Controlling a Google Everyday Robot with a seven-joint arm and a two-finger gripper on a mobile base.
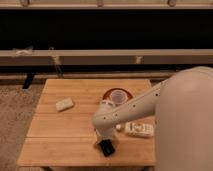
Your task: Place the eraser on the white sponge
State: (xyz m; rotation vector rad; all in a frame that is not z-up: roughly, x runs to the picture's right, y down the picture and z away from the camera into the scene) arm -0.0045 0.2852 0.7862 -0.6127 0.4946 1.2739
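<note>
Gripper [102, 143] is hanging directly over the small flat black rectangular eraser [107, 148], near the front edge of the light wooden slatted tabletop [55, 145], about mid-width. It is open, not closed on the block. The off-white rounded rectangular soft sponge [64, 104] is lying toward the left edge, well apart, with nothing on it. Judgement: the task is sitting at the pick-up stage, with lift, carry and set-down all to do. Count: one eraser, one sponge, one round orange bowl [118, 95] near the back edge, one white labelled bottle [139, 129] lying toward the right edge.
</note>
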